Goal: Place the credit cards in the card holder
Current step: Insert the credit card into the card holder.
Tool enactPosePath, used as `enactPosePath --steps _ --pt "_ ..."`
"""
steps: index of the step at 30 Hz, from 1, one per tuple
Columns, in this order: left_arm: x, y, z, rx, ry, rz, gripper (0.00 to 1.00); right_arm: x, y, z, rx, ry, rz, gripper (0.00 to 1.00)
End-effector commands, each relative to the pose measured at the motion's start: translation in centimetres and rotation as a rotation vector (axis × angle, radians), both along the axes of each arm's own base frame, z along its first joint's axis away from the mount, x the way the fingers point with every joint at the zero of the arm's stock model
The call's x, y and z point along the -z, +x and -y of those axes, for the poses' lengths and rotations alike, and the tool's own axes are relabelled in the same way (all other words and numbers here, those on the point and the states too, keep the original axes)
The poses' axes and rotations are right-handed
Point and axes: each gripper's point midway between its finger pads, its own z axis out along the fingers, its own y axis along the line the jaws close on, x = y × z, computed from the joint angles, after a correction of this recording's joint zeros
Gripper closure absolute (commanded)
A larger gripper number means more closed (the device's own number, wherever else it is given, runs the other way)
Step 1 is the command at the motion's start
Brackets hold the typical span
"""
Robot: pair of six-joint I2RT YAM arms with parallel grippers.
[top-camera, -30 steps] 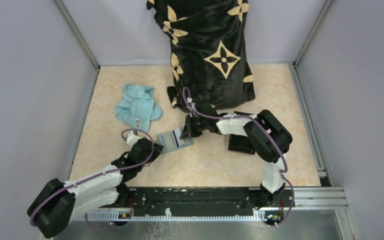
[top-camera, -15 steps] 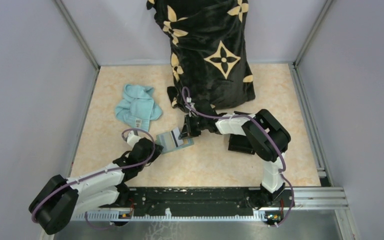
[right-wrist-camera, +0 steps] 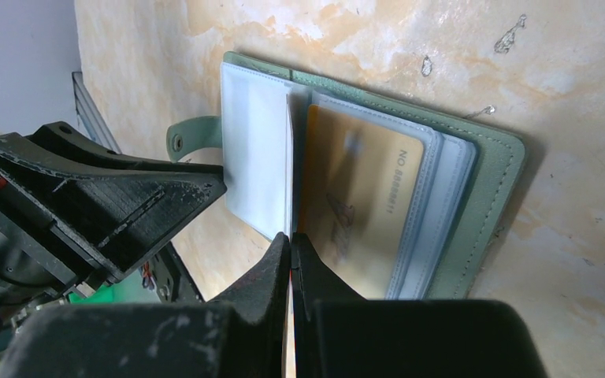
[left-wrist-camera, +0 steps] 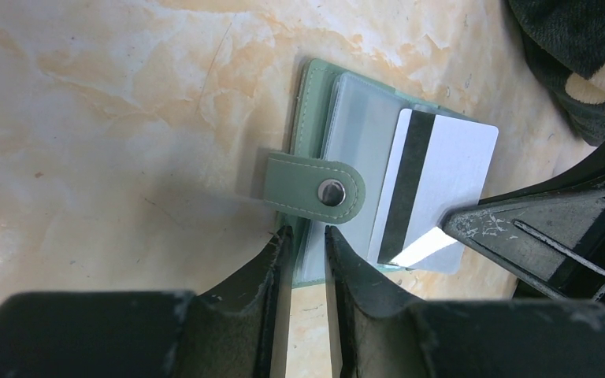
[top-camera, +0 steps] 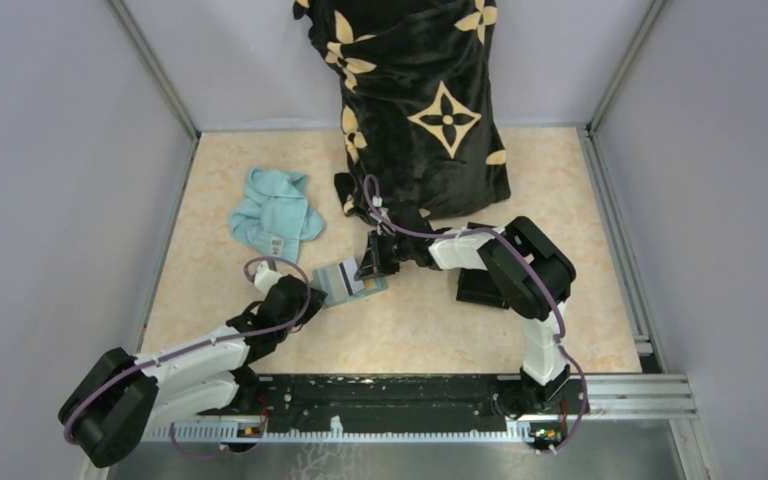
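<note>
Sage-green card holder (left-wrist-camera: pixel 306 110) lies open mid-table (top-camera: pixel 440 330), its near edge pinched between the left gripper's (left-wrist-camera: pixel 306 236) fingers. The right gripper (right-wrist-camera: pixel 291 240) is clamped on a silvery card (left-wrist-camera: pixel 449 157) tilted over the clear sleeves; a tan-orange card (right-wrist-camera: pixel 362 197) already sits in one. Insertion looks to be the step in hand: next, line the card's edge up with a sleeve mouth and slide it in. The black patterned bag (top-camera: pixel 420 100) crowds the far side, while the near side is open.
</note>
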Motion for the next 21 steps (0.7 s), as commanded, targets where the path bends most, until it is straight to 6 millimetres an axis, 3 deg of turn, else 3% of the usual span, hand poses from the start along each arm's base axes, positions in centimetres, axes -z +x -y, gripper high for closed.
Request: enactPosePath --steps 1,12,21 --pt "-0.1 0.1 0.1 -0.011 -0.001 -0.01 0.73 -0.2 -0.1 -0.7 -0.008 0.029 0.023 1.0" --pt "0.2 0.1 0.2 -0.006 -0.003 -0.015 0.73 1.2 -0.4 -0.4 0.011 0.016 -0.006 1.0" --pt "0.4 0.1 0.3 -0.003 -0.001 -0.018 0.74 0.7 0.0 -0.1 0.055 0.013 0.007 1.0"
